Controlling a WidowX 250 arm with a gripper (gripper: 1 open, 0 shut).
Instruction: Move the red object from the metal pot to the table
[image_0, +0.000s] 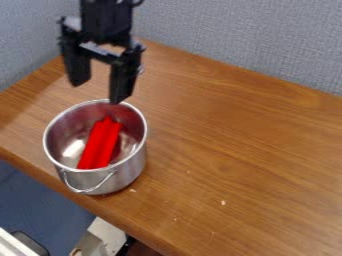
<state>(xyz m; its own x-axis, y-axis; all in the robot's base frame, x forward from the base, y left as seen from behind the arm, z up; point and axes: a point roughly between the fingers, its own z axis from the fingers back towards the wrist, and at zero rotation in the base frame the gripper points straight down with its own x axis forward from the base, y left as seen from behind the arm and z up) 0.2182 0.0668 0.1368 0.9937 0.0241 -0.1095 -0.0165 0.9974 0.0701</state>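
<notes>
The red object (99, 142), a smooth elongated block, lies slanted inside the metal pot (64, 162), which stands near the front left corner of the table (241, 150). The pot's thin wire handle hangs down its front side. My gripper (102, 78) hovers just above and behind the pot's far rim, pointing down. It is open, its two dark fingers spread wide with nothing between them.
The table's rounded front edge runs close under the pot. A grey-blue wall (267, 40) stands behind the table. To the right of the pot lies bare brown wood.
</notes>
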